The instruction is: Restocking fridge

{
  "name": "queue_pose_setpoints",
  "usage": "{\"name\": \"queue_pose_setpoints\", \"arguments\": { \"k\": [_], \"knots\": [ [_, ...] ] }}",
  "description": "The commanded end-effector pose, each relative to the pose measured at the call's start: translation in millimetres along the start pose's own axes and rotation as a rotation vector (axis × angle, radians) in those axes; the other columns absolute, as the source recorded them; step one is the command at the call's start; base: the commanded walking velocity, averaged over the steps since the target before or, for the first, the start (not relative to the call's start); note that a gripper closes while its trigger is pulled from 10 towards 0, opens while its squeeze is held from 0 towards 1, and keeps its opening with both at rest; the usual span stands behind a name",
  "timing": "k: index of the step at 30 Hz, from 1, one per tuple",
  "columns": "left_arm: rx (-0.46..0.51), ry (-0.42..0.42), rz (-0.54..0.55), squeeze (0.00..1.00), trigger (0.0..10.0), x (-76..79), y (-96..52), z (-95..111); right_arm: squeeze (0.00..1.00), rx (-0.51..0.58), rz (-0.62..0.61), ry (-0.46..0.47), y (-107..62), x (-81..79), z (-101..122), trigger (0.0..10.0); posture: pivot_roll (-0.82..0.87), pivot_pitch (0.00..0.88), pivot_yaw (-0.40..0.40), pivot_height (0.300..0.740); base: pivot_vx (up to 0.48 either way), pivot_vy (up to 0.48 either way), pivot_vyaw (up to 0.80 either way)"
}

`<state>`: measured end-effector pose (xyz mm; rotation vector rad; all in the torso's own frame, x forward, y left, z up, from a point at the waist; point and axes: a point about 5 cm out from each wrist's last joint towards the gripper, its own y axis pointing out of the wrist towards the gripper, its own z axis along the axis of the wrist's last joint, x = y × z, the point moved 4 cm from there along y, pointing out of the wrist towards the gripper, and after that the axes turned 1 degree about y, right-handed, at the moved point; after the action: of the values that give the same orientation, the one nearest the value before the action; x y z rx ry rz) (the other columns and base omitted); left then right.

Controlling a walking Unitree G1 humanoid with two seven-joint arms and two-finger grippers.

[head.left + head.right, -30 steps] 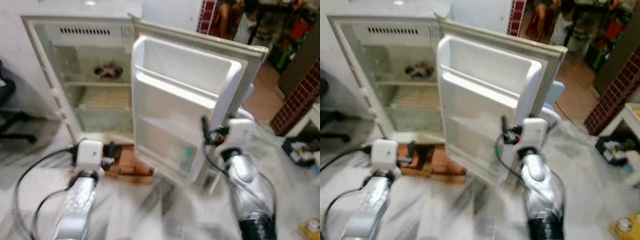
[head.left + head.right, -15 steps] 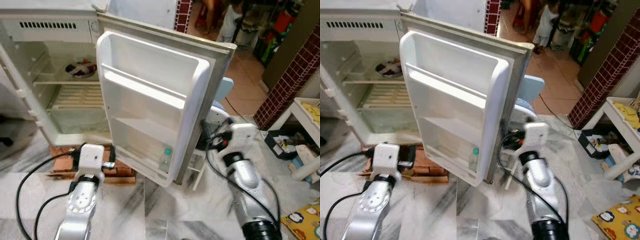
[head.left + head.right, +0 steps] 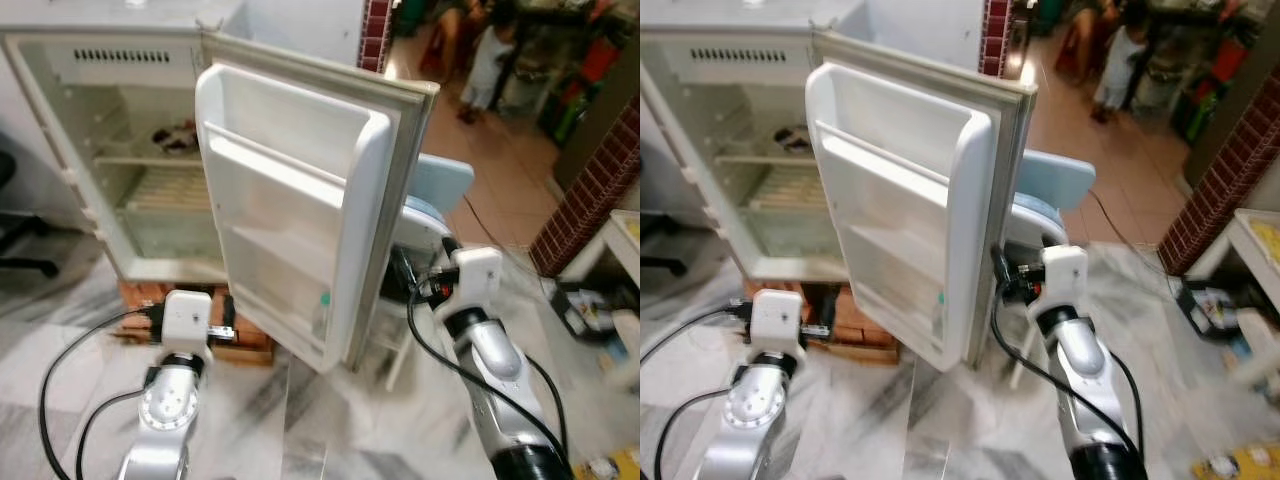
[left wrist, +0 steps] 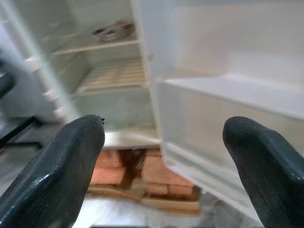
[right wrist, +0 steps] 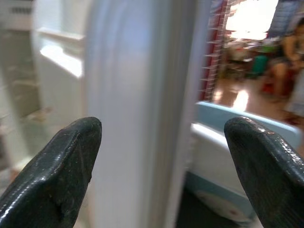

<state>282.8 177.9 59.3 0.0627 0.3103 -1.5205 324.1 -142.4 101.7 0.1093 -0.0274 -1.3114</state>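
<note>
Marble floor (image 3: 330,430), fridge (image 3: 120,150) on bricks (image 3: 240,340), door (image 3: 300,200) swung open. Left gripper (image 4: 164,156) spread wide, empty, facing shelves. Right gripper (image 5: 161,161) wide at door edge.

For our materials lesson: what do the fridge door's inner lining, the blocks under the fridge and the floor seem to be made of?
Fridge door lining: likely moulded white plastic, smooth with a soft sheen and rounded shelf edges. Blocks under the fridge: probably brick, reddish-brown, matt and rough, with joints between them. Floor: looks like polished marble or marble-look tile, pale with grey veins.
</note>
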Motion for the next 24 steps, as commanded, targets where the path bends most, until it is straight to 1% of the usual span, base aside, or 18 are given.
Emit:
{"name": "queue_pose_setpoints", "arguments": {
  "k": [1,5,6,9,12,14,17,18,20,22,24],
  "knots": [
    [0.0,0.002,0.019,0.0,10.0,-3.5,1.0,2,0.0,0.024,0.001,-0.013,4.4,0.4,7,10.0,0.08,0.0,-0.042,0.74,0.0,0.0,0.0],
    [0.002,0.002,0.031,0.0,10.0,-5.1,0.5,1,0.0,0.02,-0.009,-0.017,4.9,3.1,6,10.0,0.08,0.0,-0.041,0.74,0.0,0.0,0.0],
    [0.009,-0.021,0.036,0.0,10.0,-5.4,0.2,2,0.0,0.019,-0.014,-0.019,4.9,3.9,6,10.0,0.08,0.0,-0.041,0.74,0.0,0.0,0.0],
    [0.012,-0.003,0.035,0.0,10.0,-6.1,0.1,2,0.0,0.003,-0.047,-0.016,5.1,8.2,3,10.0,0.08,0.0,-0.04,0.74,0.0,0.0,0.0],
    [0.007,-0.007,0.031,0.0,10.0,-7.0,-0.4,1,0.0,0.004,-0.029,-0.038,4.6,6.7,4,10.0,0.08,0.0,-0.04,0.74,0.0,0.0,0.0],
    [0.017,-0.023,0.021,0.0,10.0,-8.1,-2.5,2,0.0,0.018,-0.023,-0.047,2.1,4.5,5,10.0,0.08,0.0,-0.041,0.74,0.0,0.0,0.66],
    [0.02,-0.028,0.016,0.0,10.0,-8.1,-4.2,2,0.0,0.006,-0.045,-0.038,1.2,5.5,3,10.0,0.08,0.0,-0.041,0.74,0.0,0.0,0.64],
    [0.021,-0.033,0.011,0.0,10.0,-7.7,-4.6,2,0.0,-0.001,-0.056,-0.045,0.9,6.4,2,10.0,0.08,0.0,-0.041,0.74,0.0,0.0,0.0],
    [0.025,-0.039,0.01,0.0,10.0,-7.9,-5.7,3,0.0,-0.003,-0.092,-0.051,-1.4,10.0,0,10.0,0.08,0.0,-0.041,0.74,0.0,0.0,0.0],
    [0.024,-0.042,0.015,0.0,10.0,-9.0,-7.7,2,0.0,-0.025,-0.123,-0.057,-7.9,14.5,-5,10.0,0.09,0.0,-0.044,0.74,0.249,0.0,0.0],
    [0.021,-0.044,0.017,0.0,10.0,-10.3,-10.5,0,0.0,-0.044,-0.129,-0.04,-16.7,15.9,-10,10.0,0.09,0.0,-0.044,0.74,0.255,0.0,0.0]
  ]
}}
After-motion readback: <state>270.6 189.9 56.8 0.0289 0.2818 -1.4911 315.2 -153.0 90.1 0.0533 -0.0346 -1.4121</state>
